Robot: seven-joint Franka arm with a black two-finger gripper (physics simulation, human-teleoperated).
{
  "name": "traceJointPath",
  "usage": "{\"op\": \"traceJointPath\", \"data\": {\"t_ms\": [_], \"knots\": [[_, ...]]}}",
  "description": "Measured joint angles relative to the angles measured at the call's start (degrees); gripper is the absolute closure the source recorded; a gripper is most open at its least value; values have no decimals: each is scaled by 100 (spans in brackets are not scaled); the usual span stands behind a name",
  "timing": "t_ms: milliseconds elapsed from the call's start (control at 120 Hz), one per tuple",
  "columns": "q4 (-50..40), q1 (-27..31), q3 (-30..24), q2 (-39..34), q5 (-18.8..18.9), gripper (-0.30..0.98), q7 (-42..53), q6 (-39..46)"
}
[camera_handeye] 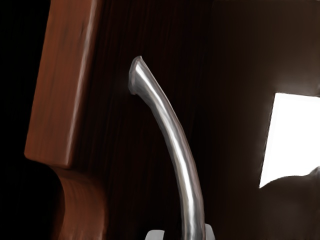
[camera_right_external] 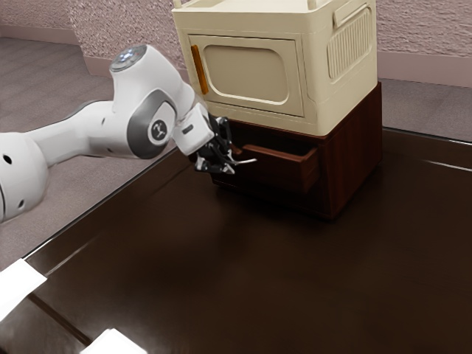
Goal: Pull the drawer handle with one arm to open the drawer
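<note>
Judge the step in hand as the pull: find the drawer partly out of the lower cabinet, beneath the cream box, so opened in part but probably short of its full travel. Read the end effector as open around the curved silver handle, with one finger against or just beside the metal and a gap at the other; no firm grip to be seen.

Next, close on the handle or hook it with the nearer finger, then draw straight out from the cabinet's front, back toward the arm's base. Keep level with the runners, to avoid binding the drawer or slipping off the handle's free-looking end.

Mind the edges: above, the box's lower rim, close over the knuckles; beside, the drawer's front corner. Avoid lifting or twisting here. Expect open room over the dark surface before the drawer, enough for further pulling and, afterwards, for backing off without brushing the wood.
</note>
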Motion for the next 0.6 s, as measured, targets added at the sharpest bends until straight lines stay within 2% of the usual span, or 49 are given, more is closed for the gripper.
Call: {"op": "traceJointPath", "data": {"t_ms": [600], "knots": [[-788, 32, 53, -665, -26, 70, -102, 68]]}}
